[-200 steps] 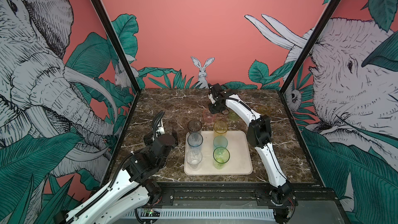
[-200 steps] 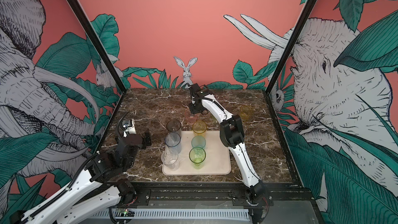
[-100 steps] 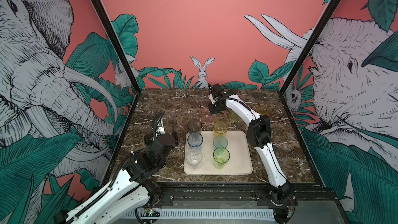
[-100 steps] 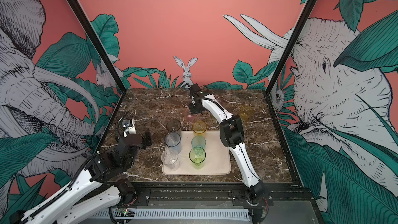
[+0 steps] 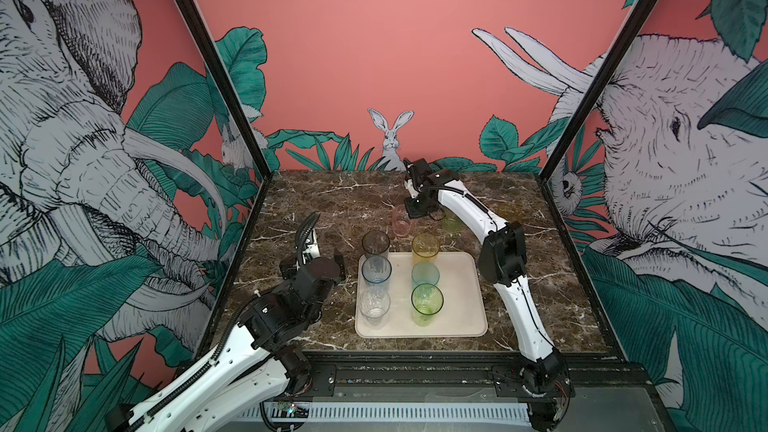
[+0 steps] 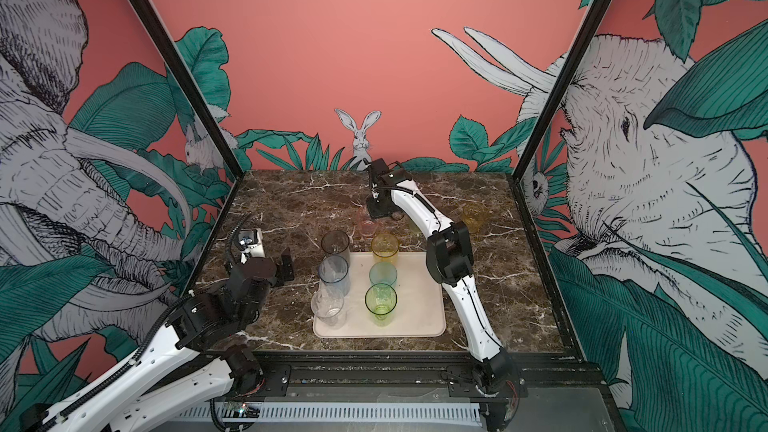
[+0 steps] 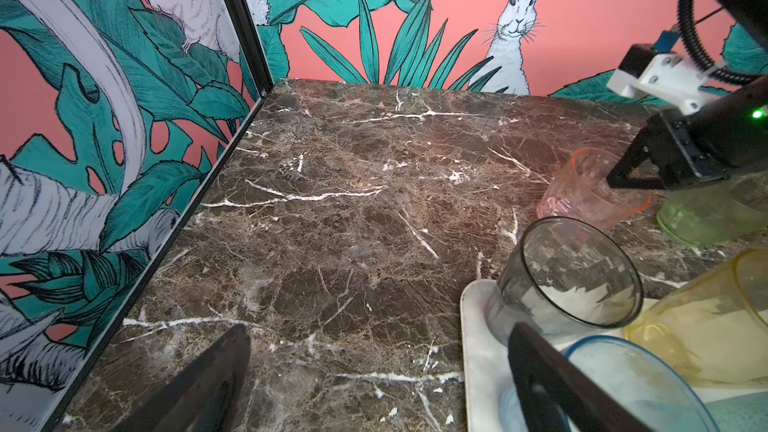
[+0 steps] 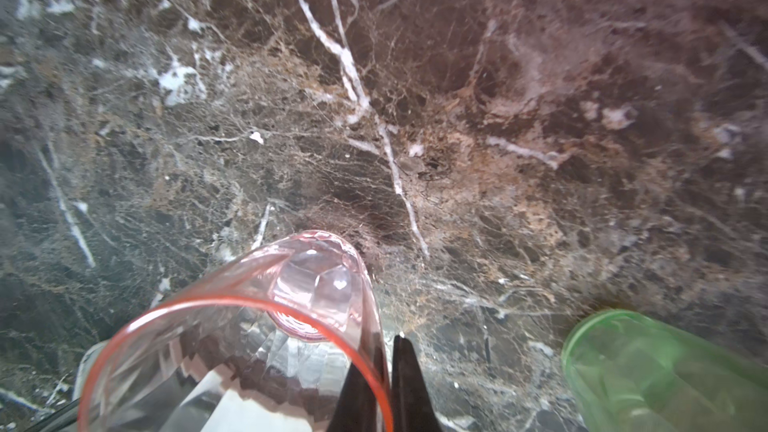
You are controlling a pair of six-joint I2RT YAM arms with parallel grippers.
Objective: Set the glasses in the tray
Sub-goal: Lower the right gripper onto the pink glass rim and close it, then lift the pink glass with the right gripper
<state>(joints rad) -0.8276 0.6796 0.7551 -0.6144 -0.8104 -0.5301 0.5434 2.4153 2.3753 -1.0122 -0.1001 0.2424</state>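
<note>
Between our right fingers (image 8: pixel 406 380), just clenched, sits the wall of the short see-through pink tumbler (image 8: pixel 232 326), on the tabletop (image 5: pixel 311 201) outside the flat cream rectangular tray (image 5: pixel 457 317); we judge lifting can begin. Our left fingers (image 7: pixel 216 367) gape empty.

text: none legible | labels, brands, numbers, signs: none legible | surfaces seen: glasses (image 5: pixel 427 305), tray (image 5: pixel 461 309), tabletop (image 5: pixel 324 201), wall murals (image 5: pixel 390 135) | murals: a drawn elephant, a rabbit, other animals and leaves

Right arm (image 5: pixel 467 206) outstretched, jaws pinched; left jaws wide.
</note>
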